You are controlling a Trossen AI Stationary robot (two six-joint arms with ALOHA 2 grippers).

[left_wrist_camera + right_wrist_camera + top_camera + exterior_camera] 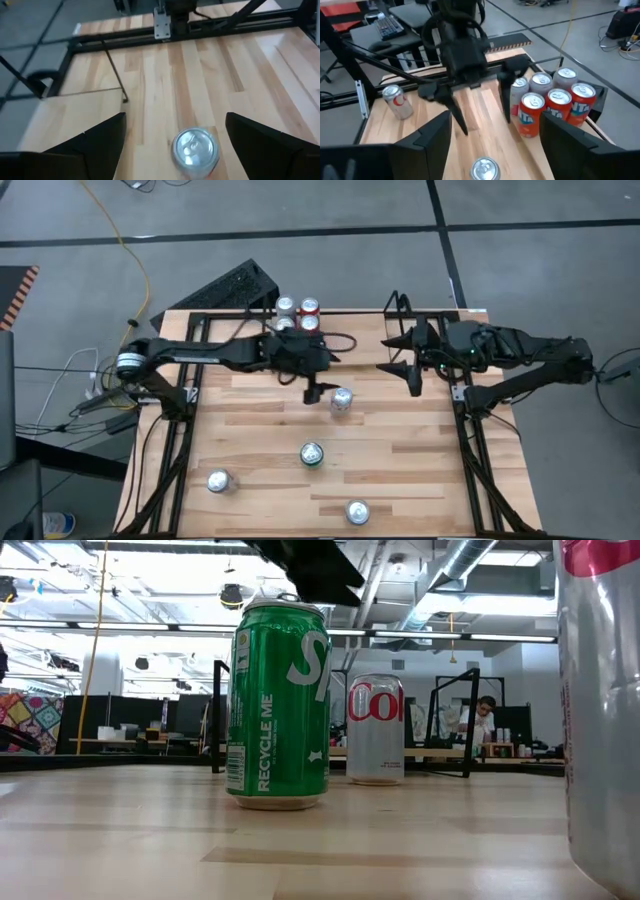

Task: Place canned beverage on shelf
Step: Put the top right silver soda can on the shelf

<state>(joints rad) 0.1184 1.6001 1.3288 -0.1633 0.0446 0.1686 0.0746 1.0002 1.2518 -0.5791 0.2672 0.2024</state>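
The light wooden tabletop (400, 450) carries several drink cans. The left arm reaches in from the left, and its left hand (318, 391) hangs just beside a silver-topped can (342, 400) standing upright near the middle of the tabletop. In the left wrist view the two dark fingers (100, 137) stand well apart on either side of that can's silver lid (195, 146), neither touching it, so the left hand is open and holds nothing.

The right arm comes in from the right, and its right hand (413, 370) sits over the far right part of the tabletop, near a thin black wire loop (397, 307) standing upright at the back edge. In the right wrist view its dark fingers (427, 137) are spread wide with a silver-topped can on the wood between them; the right hand is open and empty.

At the back of the tabletop, behind the left hand, stands a cluster of upright cans (297, 313), some red and white, some with plain silver tops. The right wrist view shows them packed side by side (552, 102) on the shelf.

Nearer the front, a green can (312, 454) stands upright alone, and two more silver-topped cans stand well apart, one toward the front left (219, 481) and one at the front (357, 512). In the low view the green can (278, 705) is upright with a silver and red can (375, 729) behind it.
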